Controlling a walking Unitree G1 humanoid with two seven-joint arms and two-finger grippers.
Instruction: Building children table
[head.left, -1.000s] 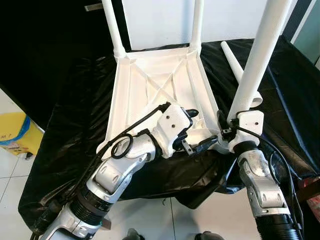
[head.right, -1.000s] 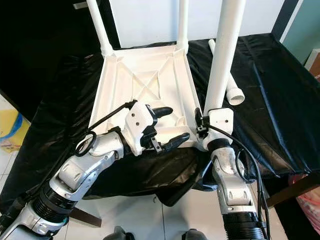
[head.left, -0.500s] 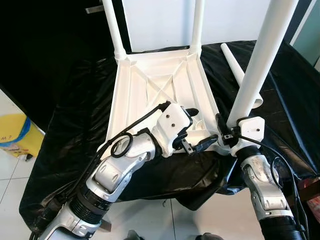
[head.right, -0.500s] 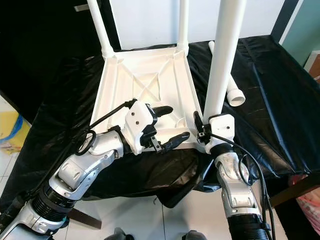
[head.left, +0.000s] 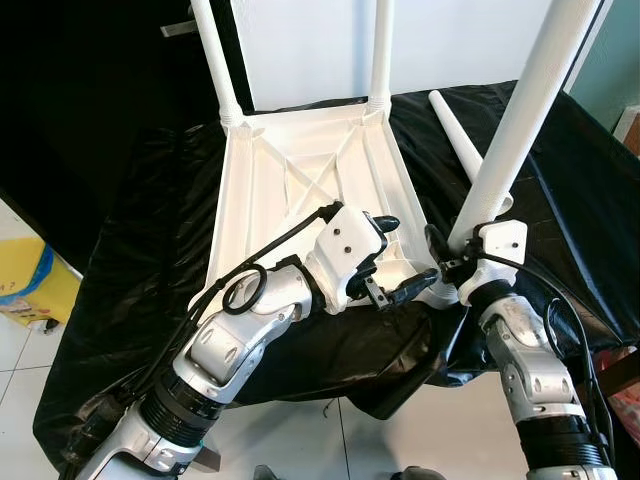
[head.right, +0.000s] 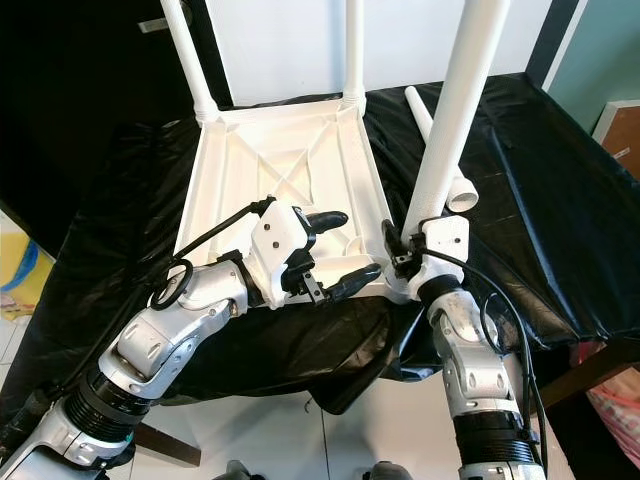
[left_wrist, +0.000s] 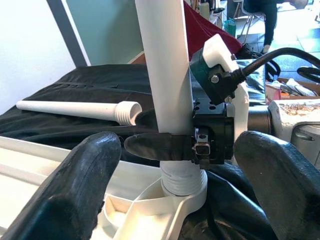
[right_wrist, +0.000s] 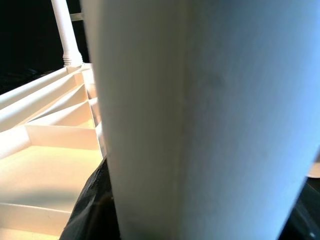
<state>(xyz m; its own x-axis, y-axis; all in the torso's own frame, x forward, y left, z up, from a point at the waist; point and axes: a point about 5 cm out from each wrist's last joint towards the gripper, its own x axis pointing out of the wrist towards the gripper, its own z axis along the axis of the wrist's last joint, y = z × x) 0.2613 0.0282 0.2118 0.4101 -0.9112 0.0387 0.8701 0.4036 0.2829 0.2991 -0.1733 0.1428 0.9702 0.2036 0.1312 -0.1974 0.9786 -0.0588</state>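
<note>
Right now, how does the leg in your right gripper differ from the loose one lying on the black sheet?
The held leg stands nearly upright, leaning a little, while the loose leg lies flat on the black sheet. The held leg's threaded end sits in the corner socket of the upturned tabletop, gripped low by the right gripper; the loose leg's threaded end is free, touching nothing but the sheet. Both are white, tapered plastic tubes.

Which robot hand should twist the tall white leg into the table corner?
The right gripper, most likely: it is already clamped on the white leg just above the corner socket. The left gripper is open, hovering above the upturned tabletop.
</note>
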